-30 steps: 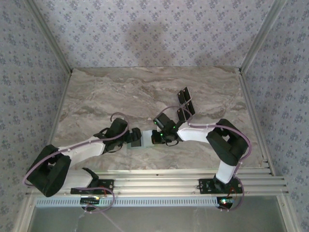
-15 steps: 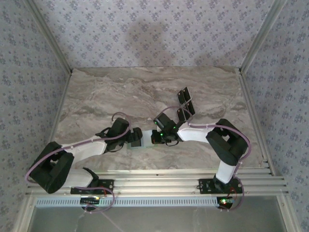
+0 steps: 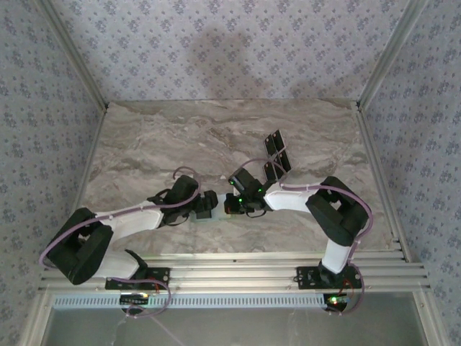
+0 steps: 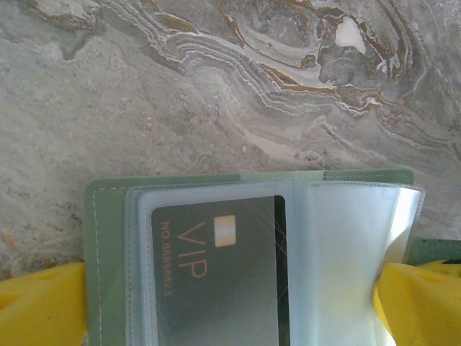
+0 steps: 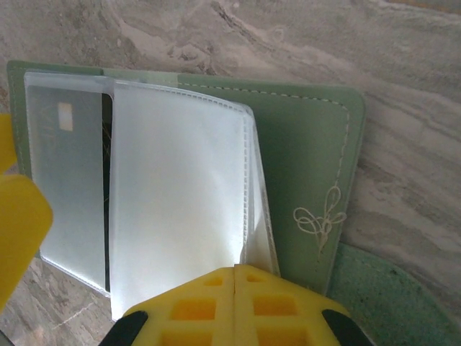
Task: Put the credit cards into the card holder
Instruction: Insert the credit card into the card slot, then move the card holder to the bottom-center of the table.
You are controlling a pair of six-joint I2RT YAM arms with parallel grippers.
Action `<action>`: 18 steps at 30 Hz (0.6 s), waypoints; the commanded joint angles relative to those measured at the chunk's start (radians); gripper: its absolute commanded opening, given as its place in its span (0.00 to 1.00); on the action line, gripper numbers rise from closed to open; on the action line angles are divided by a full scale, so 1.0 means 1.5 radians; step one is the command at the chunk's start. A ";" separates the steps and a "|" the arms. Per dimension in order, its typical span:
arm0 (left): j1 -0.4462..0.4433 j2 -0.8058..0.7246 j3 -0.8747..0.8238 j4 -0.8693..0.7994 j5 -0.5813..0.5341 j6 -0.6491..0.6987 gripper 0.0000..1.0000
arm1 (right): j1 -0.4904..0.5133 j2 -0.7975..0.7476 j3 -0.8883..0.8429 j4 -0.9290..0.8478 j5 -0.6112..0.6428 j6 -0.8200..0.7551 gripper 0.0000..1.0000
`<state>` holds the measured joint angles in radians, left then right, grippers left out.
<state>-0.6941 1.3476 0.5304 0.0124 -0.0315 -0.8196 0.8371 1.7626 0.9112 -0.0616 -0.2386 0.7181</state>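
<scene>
The card holder (image 4: 108,231) lies open on the marble, a pale green wallet with clear plastic sleeves; in the top view it is a small patch (image 3: 218,214) between the two grippers. One black credit card (image 4: 216,281) marked VIP sits inside a sleeve, also visible through the plastic (image 5: 68,144). More black credit cards (image 3: 276,143) lie on the table behind the right arm. My left gripper (image 4: 230,306) is open, its yellow fingertips (image 4: 39,310) standing on either side of the wallet. My right gripper (image 5: 236,277) is shut on the lower edge of a raised clear sleeve (image 5: 180,202).
A darker green textured patch (image 5: 389,303) shows beside the wallet's near corner. The marble tabletop (image 3: 166,137) stretches out behind and left of the arms. Aluminium rails (image 3: 238,263) run along the near edge, and patterned walls enclose the table.
My left arm has pushed a little to the right, bringing its gripper closer over the card holder. The right gripper has stayed put, still shut.
</scene>
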 commanded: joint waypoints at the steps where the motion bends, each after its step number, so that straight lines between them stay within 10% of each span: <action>1: -0.014 0.001 0.022 0.027 0.023 -0.002 1.00 | -0.002 0.021 -0.012 -0.015 0.002 0.009 0.07; 18: -0.061 -0.047 0.069 0.037 0.021 -0.025 1.00 | -0.057 -0.102 0.010 -0.088 0.016 -0.019 0.08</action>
<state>-0.7727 1.2770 0.5999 0.0395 -0.0189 -0.8459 0.7761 1.6981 0.9123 -0.1268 -0.2466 0.7124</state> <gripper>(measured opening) 0.997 0.079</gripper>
